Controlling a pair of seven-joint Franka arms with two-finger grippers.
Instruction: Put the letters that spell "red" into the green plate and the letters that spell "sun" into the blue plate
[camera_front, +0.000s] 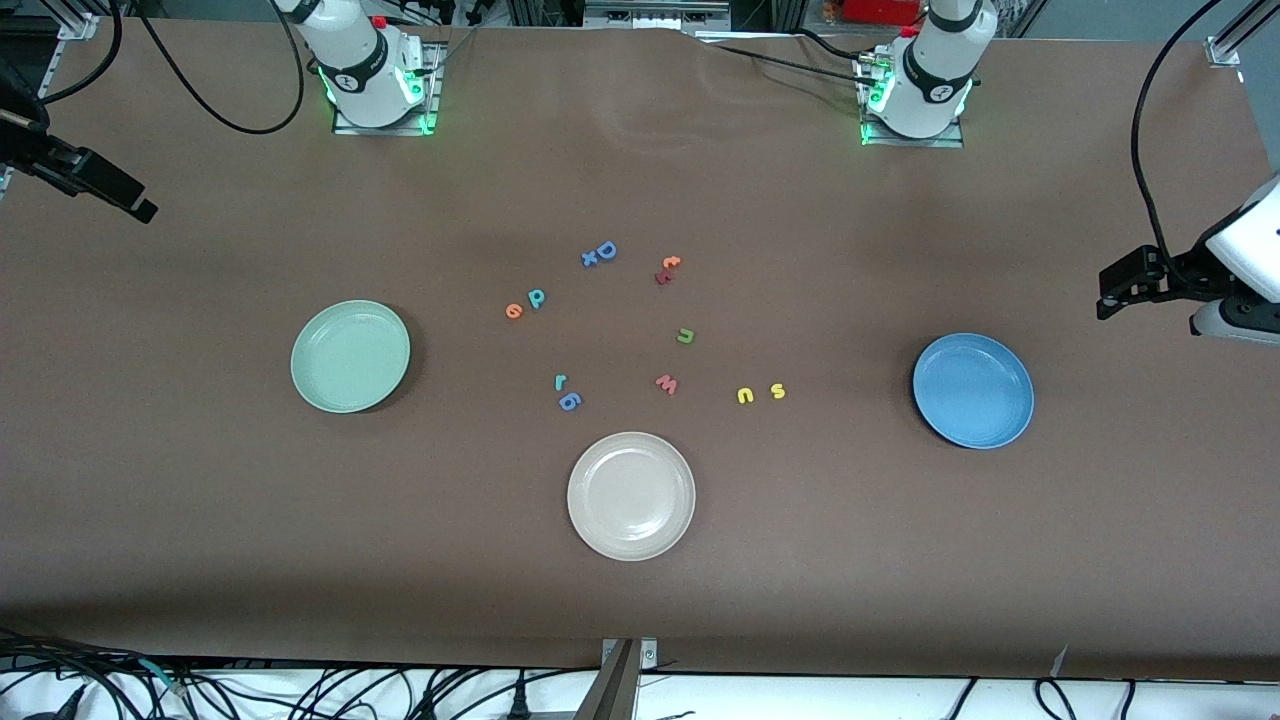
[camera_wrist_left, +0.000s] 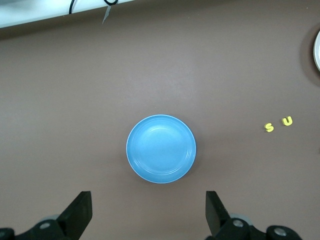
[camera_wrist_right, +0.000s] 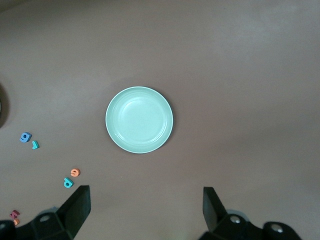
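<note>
worktop: brown, everything is spread out on it, all three plates bare
round mid-blue plate: at the left arm's end; left gripper hovers over it, jaws released, empty
round pale mint-green plate: at the right arm's end; right gripper above, jaws spread, empty
yellow foam "s": nearest the blue plate, yellow "u" just beside; best come straight down, pinch one alone
readable: D, w, s, u, r; no brands
</note>
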